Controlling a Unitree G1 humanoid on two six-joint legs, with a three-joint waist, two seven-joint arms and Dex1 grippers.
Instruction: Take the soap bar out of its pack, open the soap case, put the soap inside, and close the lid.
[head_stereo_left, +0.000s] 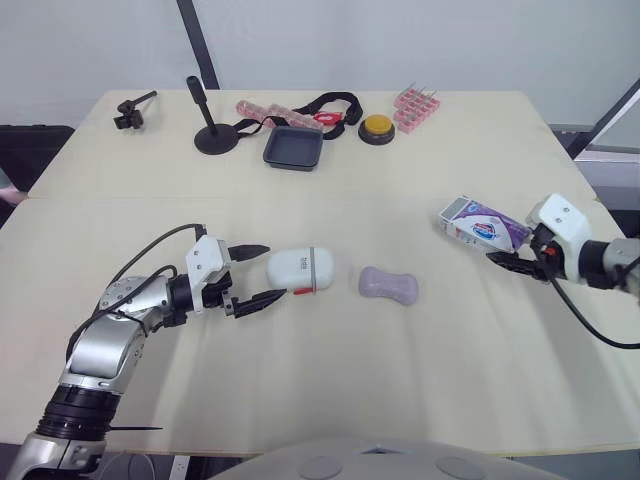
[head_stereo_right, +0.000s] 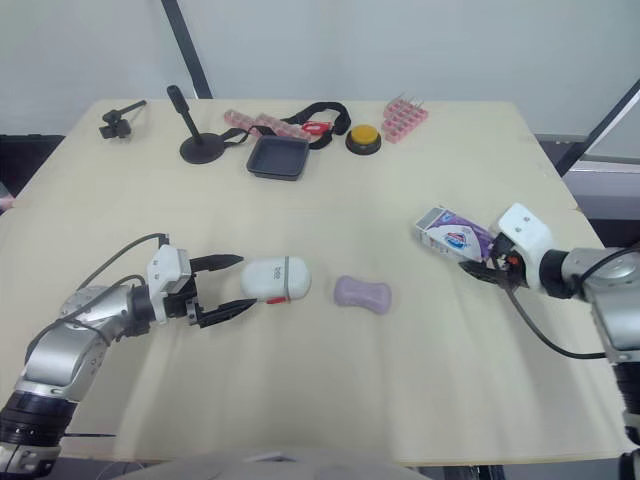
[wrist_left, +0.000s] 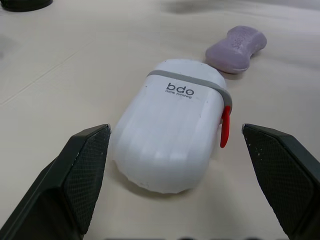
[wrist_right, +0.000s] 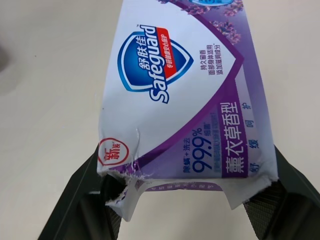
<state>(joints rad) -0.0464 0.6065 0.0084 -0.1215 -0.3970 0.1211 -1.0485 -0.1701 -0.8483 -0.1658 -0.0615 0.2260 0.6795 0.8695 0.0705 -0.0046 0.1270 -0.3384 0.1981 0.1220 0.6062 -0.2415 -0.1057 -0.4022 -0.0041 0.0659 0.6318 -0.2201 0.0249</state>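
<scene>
The white soap case (head_stereo_left: 300, 269) with a grey band and red latch lies shut on the table, left of centre. My left gripper (head_stereo_left: 272, 272) is open, one fingertip on each side of the case's near end (wrist_left: 170, 130), not touching it. The bare lilac soap bar (head_stereo_left: 388, 286) lies just right of the case, also seen beyond it in the left wrist view (wrist_left: 236, 46). At the right, my right gripper (head_stereo_left: 515, 250) is shut on the torn end of the purple and white soap pack (head_stereo_left: 480, 224), whose printed face shows in the right wrist view (wrist_right: 185, 100).
Along the far edge stand a black stand (head_stereo_left: 212, 135), a dark square tray (head_stereo_left: 292, 147), a yellow button (head_stereo_left: 377, 127), a pink rack (head_stereo_left: 416, 107), a pink pill box (head_stereo_left: 258, 111), a black strap (head_stereo_left: 330, 103) and a small black clamp (head_stereo_left: 132, 110).
</scene>
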